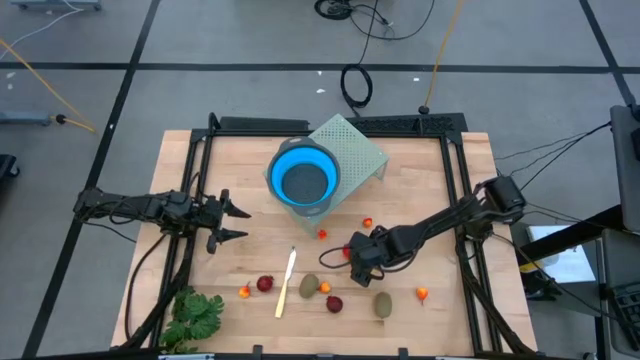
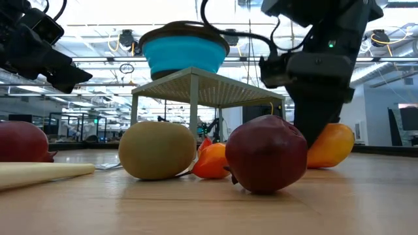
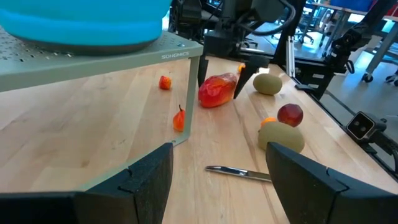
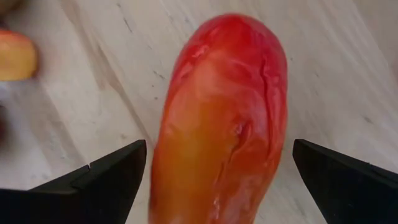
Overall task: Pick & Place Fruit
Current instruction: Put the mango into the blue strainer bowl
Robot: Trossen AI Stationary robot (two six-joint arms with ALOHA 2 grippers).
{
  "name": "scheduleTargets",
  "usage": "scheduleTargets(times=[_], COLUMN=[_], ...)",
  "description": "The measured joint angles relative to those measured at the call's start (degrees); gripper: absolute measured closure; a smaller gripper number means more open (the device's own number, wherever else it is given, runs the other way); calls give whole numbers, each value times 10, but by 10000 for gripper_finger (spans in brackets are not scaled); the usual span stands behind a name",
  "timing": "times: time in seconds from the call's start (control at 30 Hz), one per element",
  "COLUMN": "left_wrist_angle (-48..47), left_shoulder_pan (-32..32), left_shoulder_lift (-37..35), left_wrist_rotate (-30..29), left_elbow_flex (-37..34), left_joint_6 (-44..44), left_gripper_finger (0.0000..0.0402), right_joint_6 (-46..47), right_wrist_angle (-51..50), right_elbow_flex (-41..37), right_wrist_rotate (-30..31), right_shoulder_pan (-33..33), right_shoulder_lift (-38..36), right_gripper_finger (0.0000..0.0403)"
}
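The larger orange-red oblong fruit point(image 4: 217, 112) lies on the wooden table right of the middle. My right gripper point(image 4: 219, 146) is open above it, pointing down, one finger on each side of it with narrow gaps. Small fruit lie along the near side: two brown-green ovals point(image 1: 309, 286) point(image 1: 383, 303), two dark red balls point(image 1: 265, 284) point(image 1: 334, 303) and tiny orange bits point(image 1: 244, 292) point(image 1: 422, 294). Two red bits point(image 1: 367, 222) point(image 1: 321, 234) sit by the stand. My left gripper point(image 1: 246, 224) hangs open at the left, holding nothing.
A blue bowl point(image 1: 303, 178) sits on a pale green perforated stand point(image 1: 360, 150) at the far middle. A cream-handled knife lies among the near fruit, and a leafy green bunch point(image 1: 195, 318) lies at the near left corner. Black frame rails point(image 1: 455, 170) run along both sides.
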Motion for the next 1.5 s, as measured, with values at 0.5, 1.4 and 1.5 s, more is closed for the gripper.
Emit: scheduleTargets(times=[0.5,1.4,1.5], left_wrist_angle=[0,-2,-2], left_shoulder_pan=[0,0,0], left_shoulder_lift=[0,0,1], left_wrist_rotate=[1,0,0], left_elbow_flex=[0,0,0], left_joint_6=[-1,29,39], left_gripper_finger=[147,147,147], right_joint_6=[34,82,73], right_wrist_angle=[2,53,99], right_elbow_flex=[0,2,2], right_wrist_rotate=[0,-44,-35], right_shoulder_pan=[0,2,2], right_shoulder_lift=[6,-109,-150], right_gripper_finger=[52,192,195])
